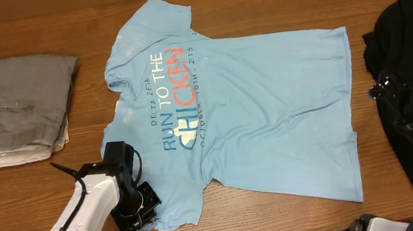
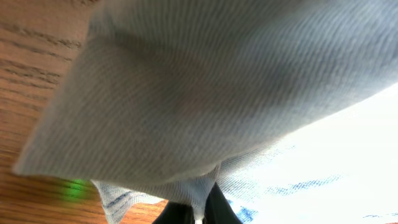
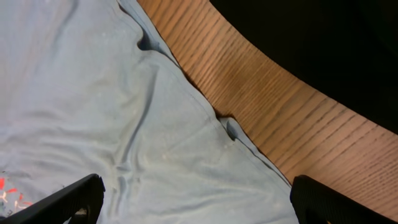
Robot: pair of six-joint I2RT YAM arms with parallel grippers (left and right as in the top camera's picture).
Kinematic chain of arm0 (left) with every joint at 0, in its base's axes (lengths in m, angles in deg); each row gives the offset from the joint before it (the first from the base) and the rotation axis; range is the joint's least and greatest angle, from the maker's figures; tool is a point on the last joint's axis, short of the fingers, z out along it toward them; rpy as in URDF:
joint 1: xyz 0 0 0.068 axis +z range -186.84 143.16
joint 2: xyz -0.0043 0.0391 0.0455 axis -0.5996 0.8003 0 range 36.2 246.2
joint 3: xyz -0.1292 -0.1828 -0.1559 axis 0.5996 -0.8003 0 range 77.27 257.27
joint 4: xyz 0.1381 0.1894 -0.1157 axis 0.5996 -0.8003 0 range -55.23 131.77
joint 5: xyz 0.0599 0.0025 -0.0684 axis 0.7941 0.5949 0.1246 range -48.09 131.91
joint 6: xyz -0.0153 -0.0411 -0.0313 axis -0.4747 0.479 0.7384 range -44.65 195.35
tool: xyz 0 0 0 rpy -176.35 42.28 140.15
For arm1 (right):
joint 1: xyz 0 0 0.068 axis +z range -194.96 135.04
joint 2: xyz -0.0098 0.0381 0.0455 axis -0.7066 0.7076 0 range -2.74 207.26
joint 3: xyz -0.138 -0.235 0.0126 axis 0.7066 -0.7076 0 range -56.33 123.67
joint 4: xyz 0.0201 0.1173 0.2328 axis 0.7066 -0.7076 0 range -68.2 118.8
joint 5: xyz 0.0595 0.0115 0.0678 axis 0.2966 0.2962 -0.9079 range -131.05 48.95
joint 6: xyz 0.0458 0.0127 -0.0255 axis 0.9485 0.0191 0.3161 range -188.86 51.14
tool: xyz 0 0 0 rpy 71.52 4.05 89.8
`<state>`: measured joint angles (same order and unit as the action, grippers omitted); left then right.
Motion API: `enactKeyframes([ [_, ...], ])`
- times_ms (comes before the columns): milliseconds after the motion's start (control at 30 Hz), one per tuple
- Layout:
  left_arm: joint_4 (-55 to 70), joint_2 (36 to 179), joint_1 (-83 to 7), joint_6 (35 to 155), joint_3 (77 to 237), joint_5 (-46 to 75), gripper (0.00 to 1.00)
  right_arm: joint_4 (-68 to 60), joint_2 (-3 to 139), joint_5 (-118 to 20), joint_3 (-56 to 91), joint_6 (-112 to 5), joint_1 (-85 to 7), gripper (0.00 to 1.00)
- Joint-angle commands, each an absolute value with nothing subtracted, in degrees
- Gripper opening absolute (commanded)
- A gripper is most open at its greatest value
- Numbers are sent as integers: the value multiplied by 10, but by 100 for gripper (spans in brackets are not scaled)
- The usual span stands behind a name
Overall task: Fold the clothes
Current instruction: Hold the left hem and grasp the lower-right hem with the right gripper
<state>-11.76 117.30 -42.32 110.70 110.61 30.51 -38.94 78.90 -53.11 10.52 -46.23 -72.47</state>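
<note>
Lying spread across the centre of the worktop point(image 1: 32, 197), the light blue T-shirt point(image 1: 269, 98) looks limp and light. The left hand point(image 1: 140, 207) pinches its lower-left sleeve; the right hand point(image 3: 196, 190) gapes above the hem, holding nothing.

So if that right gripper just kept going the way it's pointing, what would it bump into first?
Probably the light blue T-shirt, near its edge: the open right gripper frames that cloth, with bare table just beside it. Depth is unclear.

left hand point(image 2: 198, 216) buried in t-shirt point(image 2: 217, 93), black garment point(image 1: 412, 22) cropped
</note>
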Motion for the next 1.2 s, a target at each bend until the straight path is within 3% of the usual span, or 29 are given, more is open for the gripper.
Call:
enactKeyframes([
  [0, -117, 1168, -419, 1096, 1102, 298, 8, -410, 786, -582, 115, -464, -726, 100],
  [100, -117, 1168, -419, 1096, 1102, 298, 12, -486, 786, -603, 114, -464, -726, 100],
  [200, -115, 1168, -419, 1096, 1102, 297, 15, -528, 786, -584, 112, -458, -726, 55],
  [233, -115, 1168, -419, 1096, 1102, 297, 15, -540, 786, -580, 109, -447, -726, 48],
  [400, -113, 1168, -419, 1096, 1102, 296, 15, -549, 785, -573, 58, -372, -726, 44],
  [833, -108, 1168, -419, 1079, 1102, 285, 17, -393, 785, -532, -152, -257, -726, 45],
  [1167, -108, 1168, -419, 1079, 1102, 285, 18, -379, 785, -450, -178, -206, -726, 55],
])
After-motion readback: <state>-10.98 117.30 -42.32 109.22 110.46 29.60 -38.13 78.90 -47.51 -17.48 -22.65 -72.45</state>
